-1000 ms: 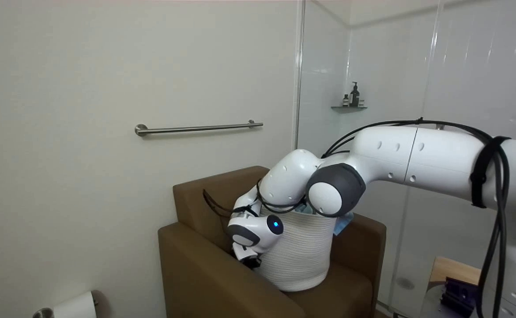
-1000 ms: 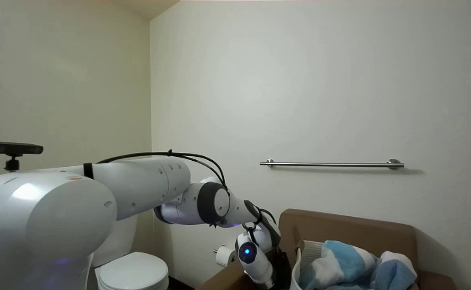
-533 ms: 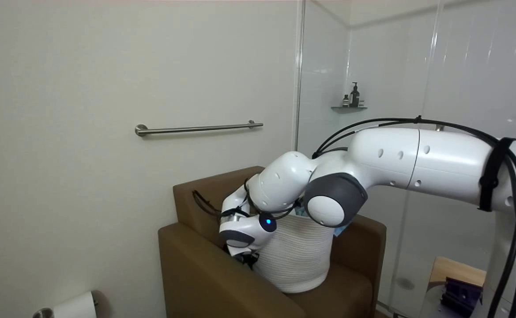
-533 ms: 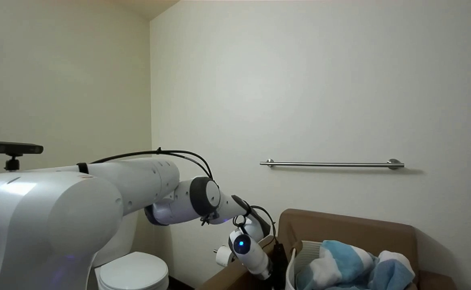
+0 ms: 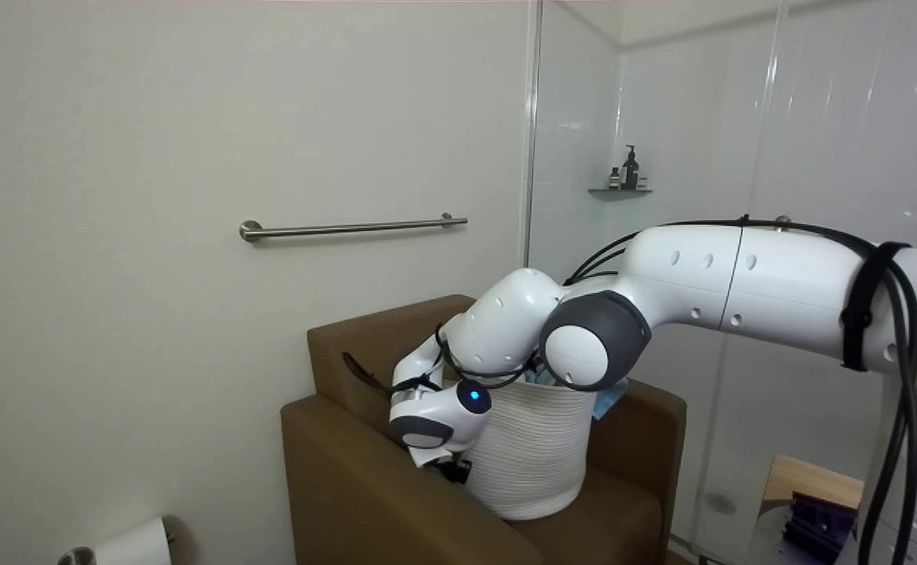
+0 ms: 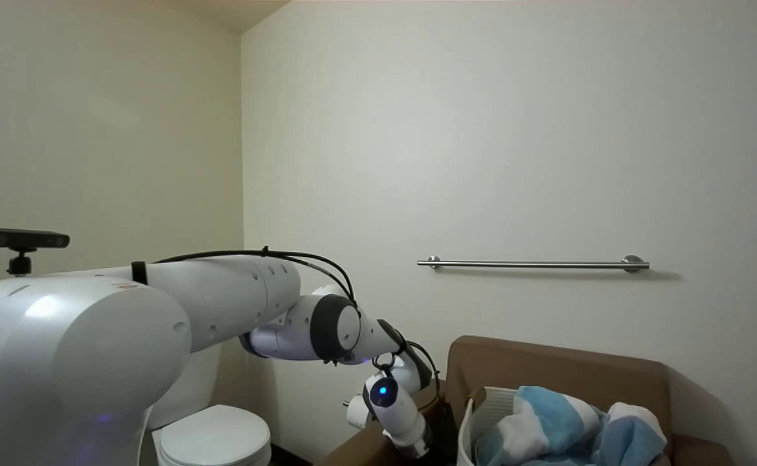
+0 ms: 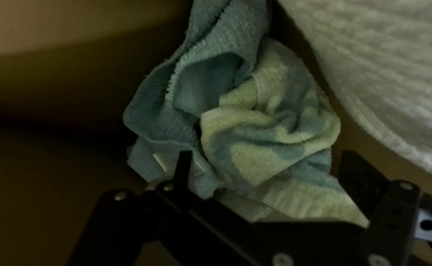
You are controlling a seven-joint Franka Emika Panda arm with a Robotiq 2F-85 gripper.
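In an exterior view you have the glass shower [image 5: 740, 149] at the back. The brown armchair [image 5: 372, 471] shows in both exterior views, but its seat is visible only alongside the shower. Your arm [image 5: 780, 290] reaches across and bends down just inside an armrest. In an exterior view you also get the white toilet [image 6: 215, 432], which the shower's angle leaves out.

The white ribbed basket [image 5: 533, 463] stands on the seat. From that side you catch only scraps of blue at its rim; in an exterior view that looks over the rim, you see the blue-and-white towels [image 6: 550, 414] heaped inside.

Your wrist view alone shows the crumpled blue-and-white cloth [image 7: 252, 155]: it lies outside the basket, low between the basket's wall and the chair's brown surface. You cannot tell whether it is 1 piece or 2.

The gripper [image 7: 265, 162] is over it, its fingers [image 7: 361, 181] spread wide with cloth showing in the gap; whether a tip touches the cloth, you cannot tell. With the toilet in sight, the gripper's fingers are out of view. A pale tag [image 7: 165, 162] on the blue part sits partly behind a fingertip.
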